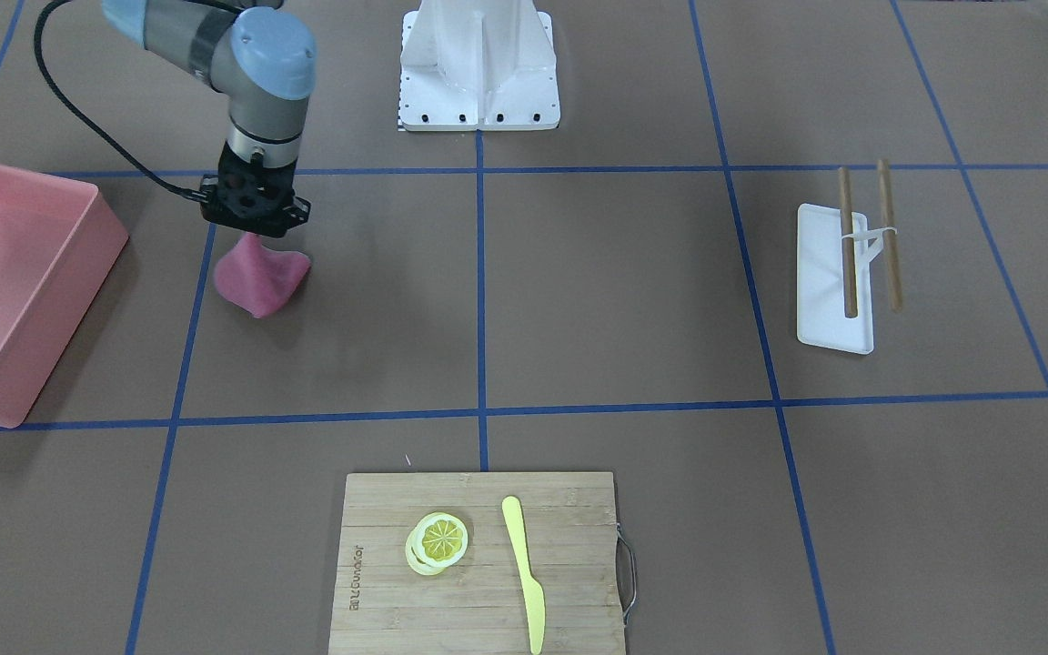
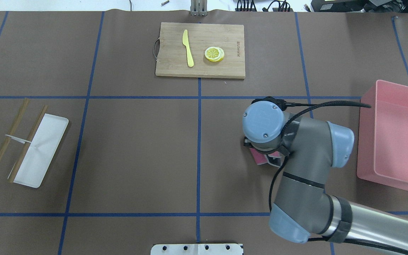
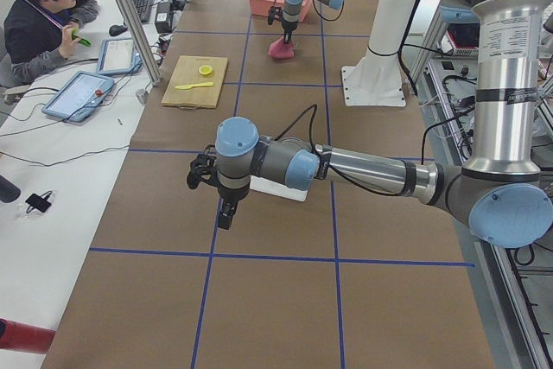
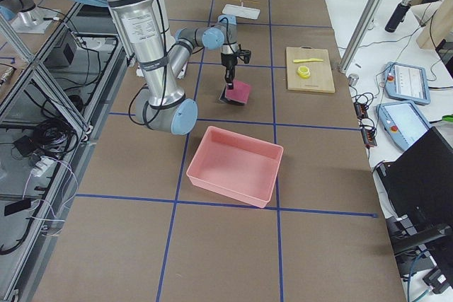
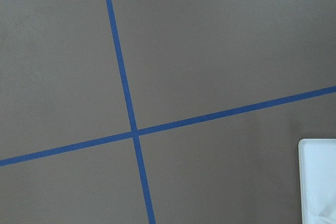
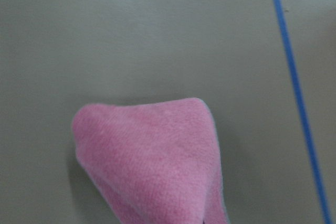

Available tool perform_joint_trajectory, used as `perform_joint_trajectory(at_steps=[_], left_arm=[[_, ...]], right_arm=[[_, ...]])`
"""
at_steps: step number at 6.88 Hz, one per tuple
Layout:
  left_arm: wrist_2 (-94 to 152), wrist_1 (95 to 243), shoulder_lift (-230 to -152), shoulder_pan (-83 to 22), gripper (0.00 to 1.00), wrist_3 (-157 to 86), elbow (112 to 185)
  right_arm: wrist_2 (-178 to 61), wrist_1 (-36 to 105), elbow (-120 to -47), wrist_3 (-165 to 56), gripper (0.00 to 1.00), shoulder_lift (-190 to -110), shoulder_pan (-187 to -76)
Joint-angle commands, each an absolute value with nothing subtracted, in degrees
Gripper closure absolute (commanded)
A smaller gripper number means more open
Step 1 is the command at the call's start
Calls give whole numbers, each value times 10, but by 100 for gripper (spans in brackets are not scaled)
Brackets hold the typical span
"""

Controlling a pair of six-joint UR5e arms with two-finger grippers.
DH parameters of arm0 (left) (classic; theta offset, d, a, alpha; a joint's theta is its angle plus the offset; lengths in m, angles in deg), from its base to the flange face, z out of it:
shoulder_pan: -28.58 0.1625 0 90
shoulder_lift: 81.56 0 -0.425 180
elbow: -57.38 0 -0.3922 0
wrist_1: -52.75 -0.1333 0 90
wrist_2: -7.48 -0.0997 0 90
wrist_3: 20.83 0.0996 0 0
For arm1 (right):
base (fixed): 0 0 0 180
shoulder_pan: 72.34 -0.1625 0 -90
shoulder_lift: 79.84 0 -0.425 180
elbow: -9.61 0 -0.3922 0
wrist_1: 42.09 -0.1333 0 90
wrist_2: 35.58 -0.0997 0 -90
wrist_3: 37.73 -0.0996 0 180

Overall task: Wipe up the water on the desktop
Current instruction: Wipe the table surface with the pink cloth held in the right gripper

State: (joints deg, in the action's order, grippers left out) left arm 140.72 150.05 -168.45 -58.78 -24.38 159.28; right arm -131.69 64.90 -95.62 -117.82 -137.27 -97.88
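Observation:
The desktop point(image 1: 597, 300) is brown with blue tape lines; I see no water on it. My right gripper point(image 1: 254, 233) points down and is shut on the top of a pink cloth point(image 1: 260, 277), whose lower part rests bunched on the desktop. The cloth also shows in the overhead view point(image 2: 259, 158), mostly under the wrist, and in the right wrist view point(image 6: 152, 161). My left gripper point(image 3: 225, 212) shows only in the exterior left view, hovering over the desktop beside a white tray point(image 3: 281, 189); I cannot tell whether it is open or shut.
A pink bin point(image 1: 5, 291) stands near the cloth. A bamboo cutting board point(image 1: 478, 564) holds lemon slices point(image 1: 438, 541) and a yellow knife point(image 1: 524, 573). The white tray point(image 1: 829, 282) is the base of a stand with two raised brown bars point(image 1: 847, 241). The robot's white base point(image 1: 478, 64) is at the back.

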Motion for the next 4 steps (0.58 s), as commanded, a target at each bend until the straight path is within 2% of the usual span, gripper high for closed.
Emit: perform_joint_trajectory(at_steps=[1,2,3,4], left_arm=[[1406,1497,-1673,-605,1,-243,1591],[1406,1497,-1668,-605,1,-243,1592],[1407,1496,-1667,-605,1,-245,1591],[1408,1496,-1667,-605,1,-249,1592]], right_arm=[[-1308,529,-875,-1303,100,-1265,-957],[-1309,541,-898,-1315,100,-1241,-963],[-1331,603,-981,-1289,100,-1272,-992],[-1398,659,-1098,-1196,100,-1345,-1046]])
